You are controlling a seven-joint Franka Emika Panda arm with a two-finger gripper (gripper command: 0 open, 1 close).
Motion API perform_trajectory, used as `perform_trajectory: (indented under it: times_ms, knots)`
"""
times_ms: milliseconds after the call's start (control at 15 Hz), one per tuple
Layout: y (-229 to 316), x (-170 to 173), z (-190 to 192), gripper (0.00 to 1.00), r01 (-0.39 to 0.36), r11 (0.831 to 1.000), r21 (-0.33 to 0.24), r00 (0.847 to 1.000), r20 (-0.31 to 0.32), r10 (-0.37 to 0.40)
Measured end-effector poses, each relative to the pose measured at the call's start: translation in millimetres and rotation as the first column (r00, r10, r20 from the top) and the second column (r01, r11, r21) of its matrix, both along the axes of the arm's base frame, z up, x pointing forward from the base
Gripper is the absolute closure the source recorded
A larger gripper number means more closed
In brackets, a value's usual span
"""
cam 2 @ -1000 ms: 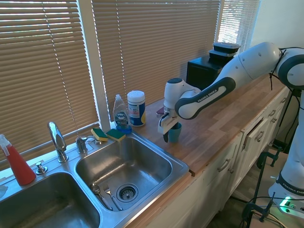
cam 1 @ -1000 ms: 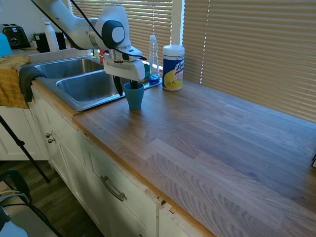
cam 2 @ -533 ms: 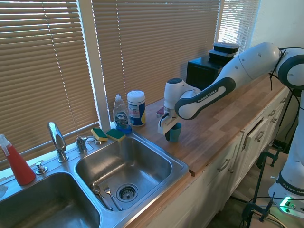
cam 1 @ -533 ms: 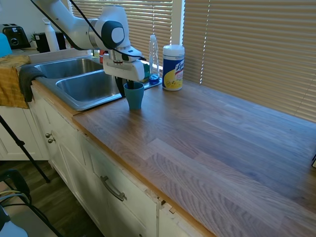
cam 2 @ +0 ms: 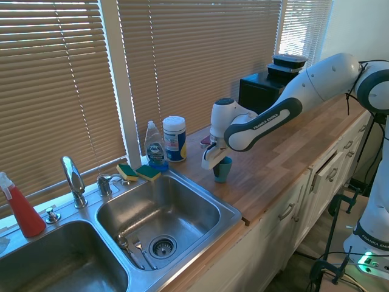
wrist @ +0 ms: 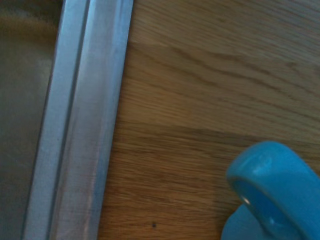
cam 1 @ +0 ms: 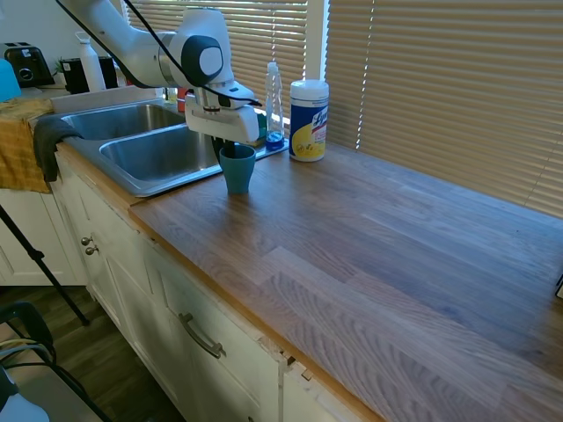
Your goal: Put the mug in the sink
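Observation:
The teal-blue mug [cam 1: 238, 171] stands on the wooden counter just right of the sink [cam 1: 132, 180], close to its raised rim. My gripper [cam 1: 225, 151] comes down from above and is shut on the mug's sink-side rim, one finger inside and one outside. From the other side, the gripper [cam 2: 217, 162] holds the mug [cam 2: 223, 170], which leans slightly beside the near basin [cam 2: 200, 201]. Up close in the wrist view, a curved blue part of the mug [wrist: 272, 192] sits over the wood, next to the steel sink rim [wrist: 80, 125].
A white-and-yellow wipes canister [cam 1: 309, 120] and a clear soap bottle [cam 1: 274, 101] stand behind the mug by the blinds. Sponges [cam 2: 138, 172] lie on the sink's back ledge near the faucet [cam 2: 73, 179]. Utensils [cam 2: 130, 246] lie in the basin. A yellow towel [cam 1: 22, 141] hangs at the left.
The outer finger stood apart from the mug a second ago; the fingers have since closed on its rim. The mug now looks slightly tilted.

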State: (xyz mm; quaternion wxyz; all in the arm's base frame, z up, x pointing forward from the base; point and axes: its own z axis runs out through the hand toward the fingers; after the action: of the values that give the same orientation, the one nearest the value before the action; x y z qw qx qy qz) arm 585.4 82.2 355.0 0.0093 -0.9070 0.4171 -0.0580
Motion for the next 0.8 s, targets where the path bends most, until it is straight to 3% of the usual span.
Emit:
perform_trajectory:
  times_ms: [267, 600, 800]
  knots:
    - [12.9, -0.5, 18.2, 1.00, 0.008, 1.000, 0.013, 0.999, 0.047, -0.008]
    - [103.1, -3.2, 75.5, 1.00, -0.039, 0.999, 0.005, 0.991, 0.125, 0.038]
    - [168.2, 14.8, 52.2, 1.00, -0.072, 0.997, -0.019, 0.991, 0.113, 0.074]
